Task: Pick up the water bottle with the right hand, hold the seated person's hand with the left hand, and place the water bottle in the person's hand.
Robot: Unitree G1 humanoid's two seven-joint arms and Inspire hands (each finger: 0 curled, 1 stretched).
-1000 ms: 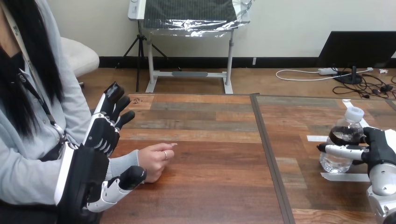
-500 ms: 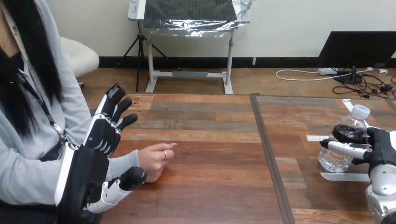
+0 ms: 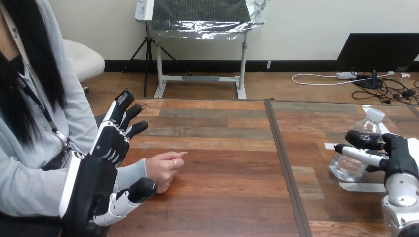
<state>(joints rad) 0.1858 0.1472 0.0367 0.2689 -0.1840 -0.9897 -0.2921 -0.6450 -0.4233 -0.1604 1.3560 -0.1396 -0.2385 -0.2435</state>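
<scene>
- Where the robot's right arm rises from the lower right corner of the head view, the right hand (image 3: 399,154) is wrapped round the water bottle (image 3: 349,166), its fingers (image 3: 356,153) curled across the bottle's front from the right side.
- One dark finger crosses the bottle just under its shoulder. A white-shelled one crosses lower, about the middle of its body.
- The water bottle is clear, with a white cap and water in its lower part. It is tilted, cap leaning toward the view's right and base swung toward the left.
- Its base sits low over the right half of the table (image 3: 222,202), between two white tape strips (image 3: 363,187). Whether the base touches the wood I cannot tell.
- A dark seam (image 3: 284,163) runs front to back along the table. The bottle is on its right, well apart from the person.
- At the view's left, the left hand (image 3: 109,143) is open, its fingers (image 3: 123,106) straight and slightly spread, pointing up and away over the table's left edge.
- The left hand's thumb (image 3: 132,192) juts toward the right below the palm, its tip just beside the heel of the person's hand (image 3: 164,170). Contact between them cannot be made out.
- The person's hand rests on the wood left of the seam, loosely curled, one finger pointing toward the view's right.
- A grey sleeve (image 3: 129,173) runs back from that hand between the robot's palm and thumb.
</scene>
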